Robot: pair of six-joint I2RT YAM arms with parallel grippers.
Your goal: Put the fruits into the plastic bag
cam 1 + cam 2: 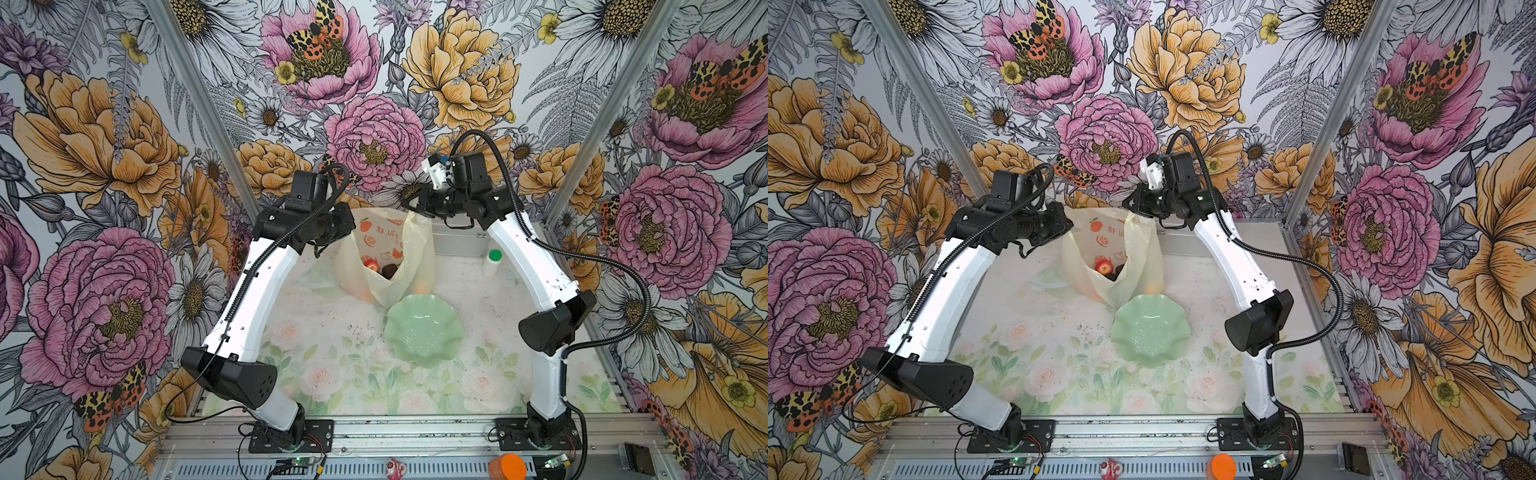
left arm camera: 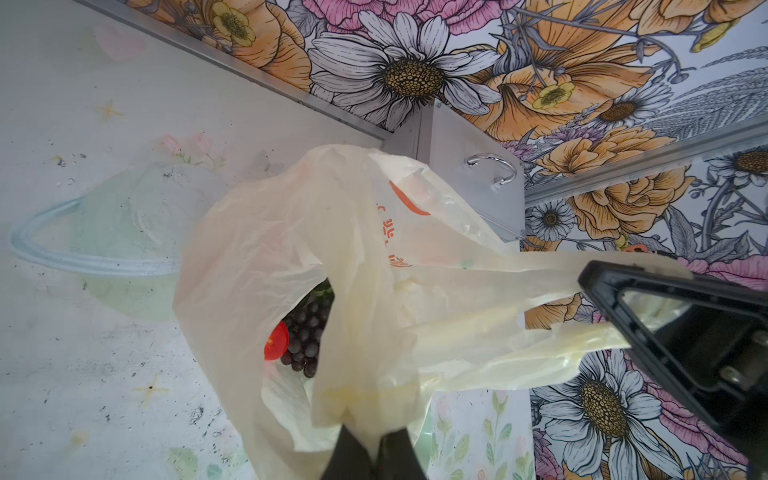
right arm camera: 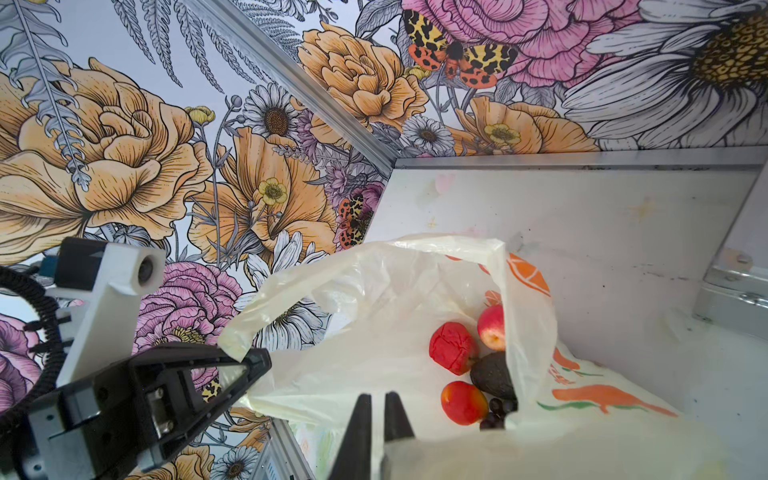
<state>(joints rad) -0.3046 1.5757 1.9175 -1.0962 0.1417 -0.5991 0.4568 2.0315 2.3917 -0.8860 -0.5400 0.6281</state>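
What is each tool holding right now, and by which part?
Both hold the plastic bag: left tool by one handle loop, right tool by the other.

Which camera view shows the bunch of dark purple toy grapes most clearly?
The left wrist view: the bunch of dark purple toy grapes shows through the mouth of the translucent cream-yellow plastic bag. The right wrist view catches only a few berries at the bag's edge. In both top views I cannot find it.
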